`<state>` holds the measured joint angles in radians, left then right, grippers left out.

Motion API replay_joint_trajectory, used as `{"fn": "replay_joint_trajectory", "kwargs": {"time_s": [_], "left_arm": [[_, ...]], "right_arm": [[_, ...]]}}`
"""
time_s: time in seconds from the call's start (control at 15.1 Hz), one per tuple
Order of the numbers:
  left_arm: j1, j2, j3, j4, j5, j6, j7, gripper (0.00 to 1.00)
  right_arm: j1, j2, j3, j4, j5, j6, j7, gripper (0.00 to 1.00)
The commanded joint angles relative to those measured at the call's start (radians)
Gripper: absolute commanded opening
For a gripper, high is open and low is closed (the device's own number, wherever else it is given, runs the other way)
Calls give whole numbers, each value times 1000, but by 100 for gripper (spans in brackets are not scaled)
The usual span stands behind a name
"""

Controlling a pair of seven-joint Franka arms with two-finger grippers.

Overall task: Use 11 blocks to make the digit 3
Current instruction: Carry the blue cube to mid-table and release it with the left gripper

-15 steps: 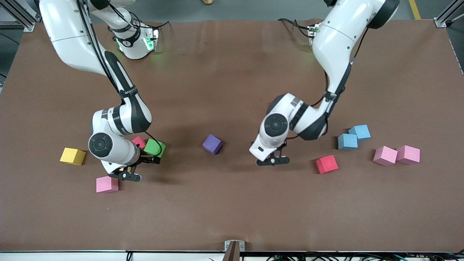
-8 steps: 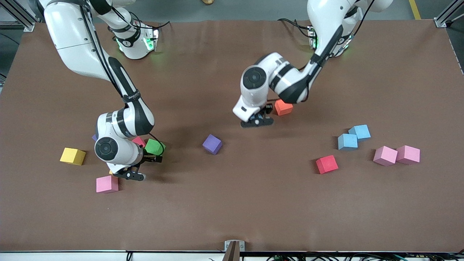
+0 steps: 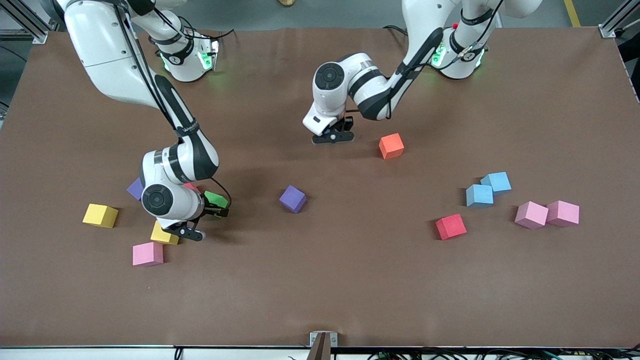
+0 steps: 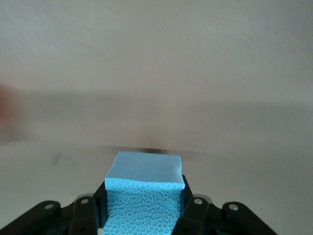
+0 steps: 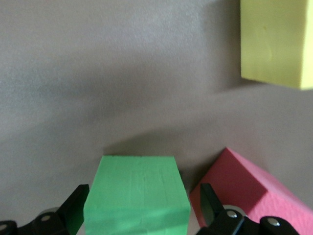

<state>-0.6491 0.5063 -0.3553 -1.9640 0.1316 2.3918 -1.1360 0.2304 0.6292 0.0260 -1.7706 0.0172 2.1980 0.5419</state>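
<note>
My right gripper [image 3: 212, 206] is down at the table toward the right arm's end. It is open, with a finger on either side of the green block [image 3: 215, 197] [image 5: 137, 186]. A red block [image 5: 244, 188] touches the green one's side. My left gripper [image 3: 336, 131] hangs over the table near the robots' bases and is shut on a light blue block [image 4: 144, 171]. An orange block [image 3: 391, 146] lies beside that gripper. The other blocks lie scattered and the digit 3 is out of view.
Near the right gripper lie two yellow blocks [image 3: 100, 215] [image 3: 164, 233], a pink block [image 3: 147, 254] and a half-hidden purple one [image 3: 135, 189]. Another purple block [image 3: 293, 199] sits mid-table. Toward the left arm's end lie two light blue blocks [image 3: 480, 195], a red one [image 3: 450, 226] and two pink ones [image 3: 531, 214].
The left arm has carried its block from mid-table toward the robots' bases, past the orange block. The right hand has shifted slightly, uncovering a yellow and a purple block.
</note>
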Motion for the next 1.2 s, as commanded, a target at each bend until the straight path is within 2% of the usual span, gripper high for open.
{"fn": "replay_joint_trajectory", "kwargs": {"time_s": [0.0, 0.13, 0.33, 0.47, 0.6, 0.73, 0.93, 1.0, 1.13], "left_arm": [[-23, 35, 4, -1, 103, 53, -56, 13], [-20, 49, 1, 5, 157, 55, -93, 13], [-20, 50, 1, 10, 157, 55, -100, 13], [-20, 50, 1, 13, 157, 55, -119, 13], [-21, 51, 1, 16, 157, 55, -134, 13], [-21, 50, 1, 17, 157, 56, -139, 13], [-29, 64, 1, 40, 160, 56, -139, 15], [-30, 67, 1, 43, 158, 56, -139, 16], [-30, 66, 1, 42, 160, 56, -139, 17]], "right_arm": [[15, -59, 0, -59, 3, 3, 59, 99], [17, -59, 0, -59, 3, 3, 59, 97], [15, -59, 0, -59, 3, 3, 59, 92], [15, -59, 2, -59, 3, 5, 59, 84], [12, -57, 3, -59, 7, 5, 59, 74], [9, -59, 2, -59, 76, 15, 58, 62], [14, -60, 3, -58, 86, 28, 58, 29], [18, -71, 3, -56, 86, 29, 58, 23], [29, -107, 3, -46, 86, 19, 47, 21]]}}
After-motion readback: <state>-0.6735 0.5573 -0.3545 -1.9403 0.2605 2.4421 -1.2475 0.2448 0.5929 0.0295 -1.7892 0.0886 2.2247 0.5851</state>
